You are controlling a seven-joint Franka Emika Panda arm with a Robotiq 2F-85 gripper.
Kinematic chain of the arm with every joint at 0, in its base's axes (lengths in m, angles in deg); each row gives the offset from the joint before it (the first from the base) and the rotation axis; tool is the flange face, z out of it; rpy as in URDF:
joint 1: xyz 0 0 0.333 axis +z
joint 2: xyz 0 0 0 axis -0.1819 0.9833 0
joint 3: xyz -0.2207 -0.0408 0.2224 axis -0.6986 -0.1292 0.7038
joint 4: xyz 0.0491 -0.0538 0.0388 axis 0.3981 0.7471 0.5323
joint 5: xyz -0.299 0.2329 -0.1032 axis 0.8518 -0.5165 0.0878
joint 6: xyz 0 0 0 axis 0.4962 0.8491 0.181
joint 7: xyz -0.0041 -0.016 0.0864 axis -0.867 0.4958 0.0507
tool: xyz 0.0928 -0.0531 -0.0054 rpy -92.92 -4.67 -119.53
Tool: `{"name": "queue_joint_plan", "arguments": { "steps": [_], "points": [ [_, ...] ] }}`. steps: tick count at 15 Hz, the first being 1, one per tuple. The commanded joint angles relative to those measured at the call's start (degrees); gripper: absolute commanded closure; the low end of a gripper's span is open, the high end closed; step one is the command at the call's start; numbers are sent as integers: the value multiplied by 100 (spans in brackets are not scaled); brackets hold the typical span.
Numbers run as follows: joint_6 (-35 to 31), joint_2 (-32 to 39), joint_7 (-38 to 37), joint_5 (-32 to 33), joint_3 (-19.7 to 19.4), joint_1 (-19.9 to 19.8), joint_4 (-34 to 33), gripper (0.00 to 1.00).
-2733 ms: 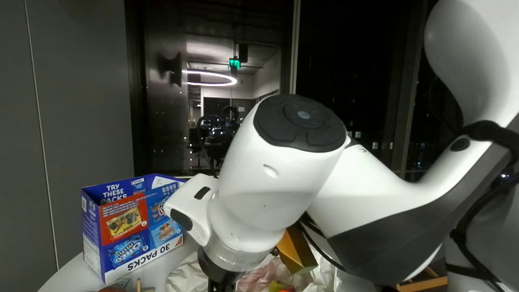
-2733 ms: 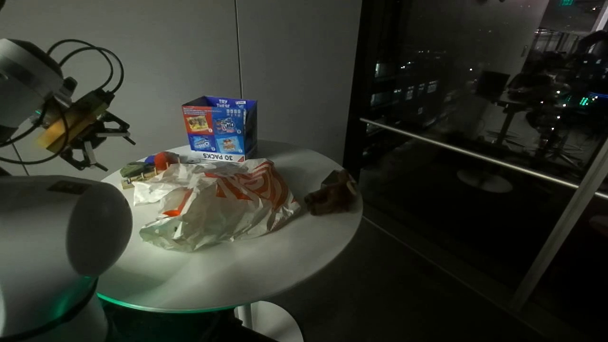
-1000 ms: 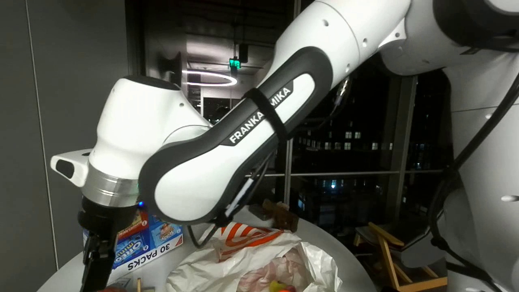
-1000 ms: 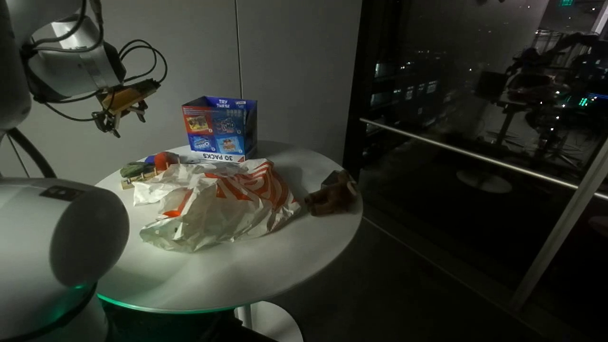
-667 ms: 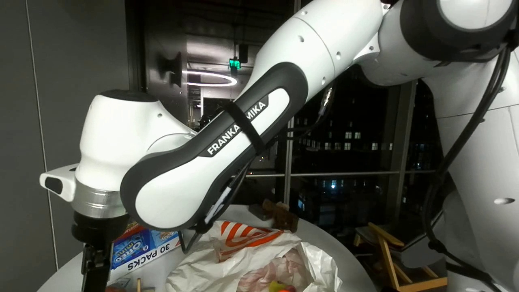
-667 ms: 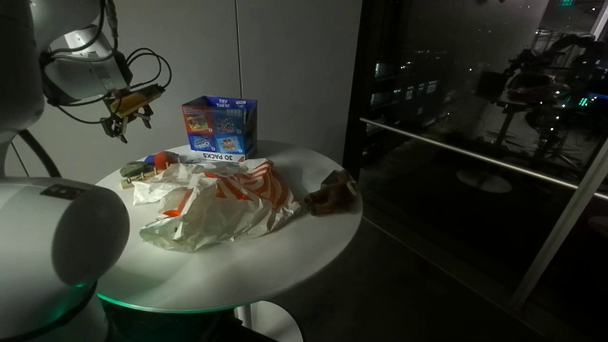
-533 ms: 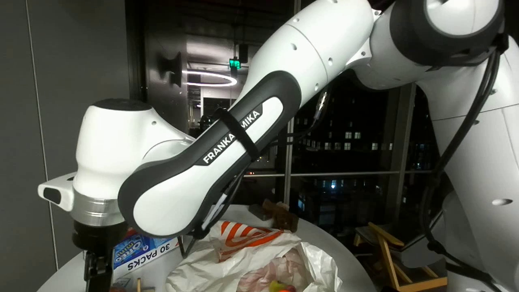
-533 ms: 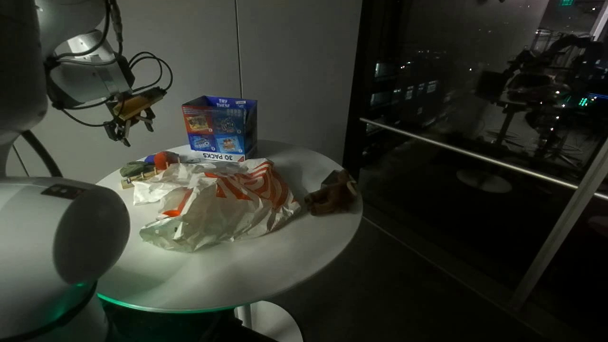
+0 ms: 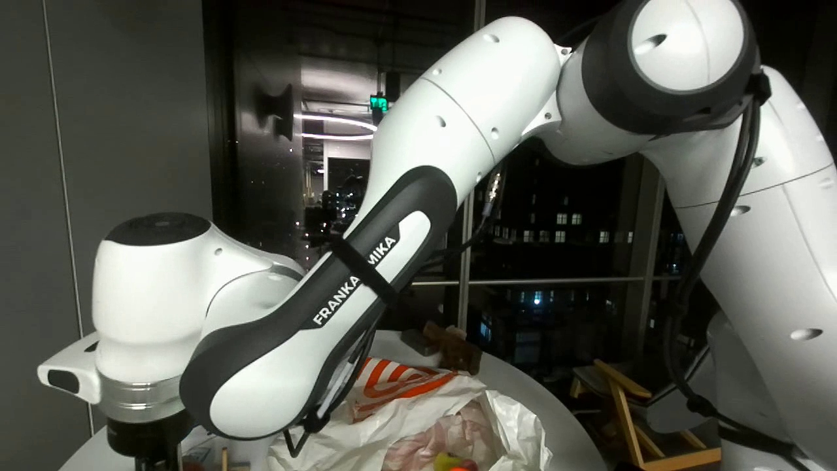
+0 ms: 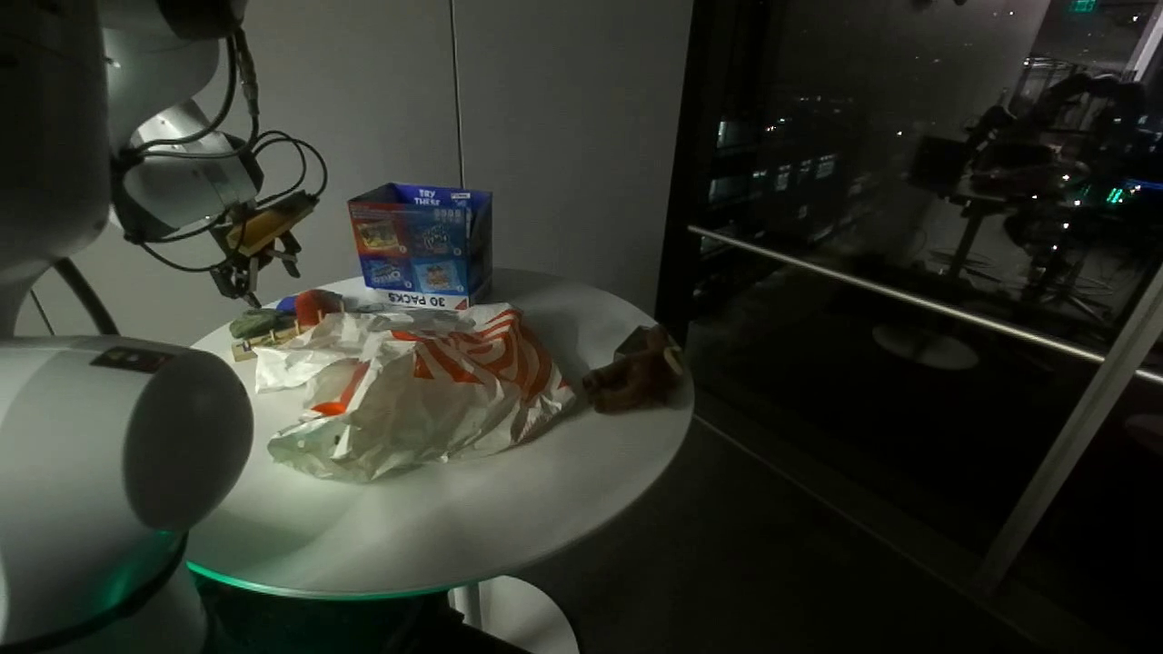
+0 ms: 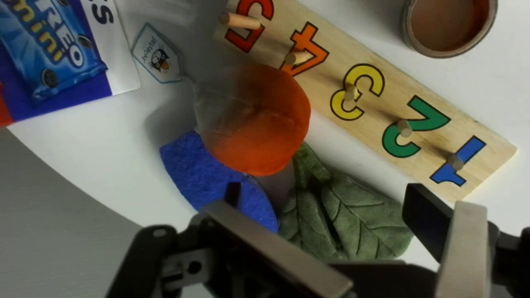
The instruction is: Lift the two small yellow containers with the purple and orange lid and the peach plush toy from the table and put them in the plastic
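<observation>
1 gripper (image 11: 325,200) is hanging near the edge of the white table (image 10: 436,527), its jaws standing wide apart and holding nothing, and the peach toy (image 11: 256,122) is lying below on the tabletop beside the number board (image 11: 368,97). I'm guessing that picking up this toy is the step in hand. In the wrist view the leaf (image 11: 360,215) is sitting across the gap while the toy's round body is lying off toward the 4 and 5, so I'd be shifting that way until the body is filling the gap, then going straight down. The blue felt (image 11: 207,176) is lying under 1 finger (image 11: 277,247) and the board's end marked 1 is sitting near the opposite finger (image 11: 463,248), so I'd be keeping them clear of the pegs (image 11: 405,129). The plush will probably be squashing easily: a soft squeeze around the body, rather than the leaf or the tag (image 11: 157,56), should be working best, then a high lift to the bag (image 9: 418,412). In an exterior view I'm seeing into the bag's mouth, where a yellow-green and orange-red thing (image 9: 448,462) is lying; whether it's 1 of the 2 containers, I can't tell. The arm (image 9: 366,275) is covering much of the table there. In an exterior view the bag is showing only its crumpled outside, with the blue carton (image 10: 420,245) standing nearly whole behind it. Only the wrist view is showing the digits clearly, and a round tub (image 11: 449,22).
</observation>
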Motion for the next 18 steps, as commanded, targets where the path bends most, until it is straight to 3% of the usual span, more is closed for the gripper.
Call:
{"name": "queue_joint_plan", "arguments": {
  "steps": [1, 7, 12, 18],
  "points": [
    [243, 176, -397, 541, -229, 248, -374, 0],
    [620, 332, -787, 1006, -273, 307, -621, 0],
    [1064, 465, -887, 923, -213, 240, -805, 0],
    [1047, 731, -659, 787, -146, 141, -1071, 0]
  ]
}}
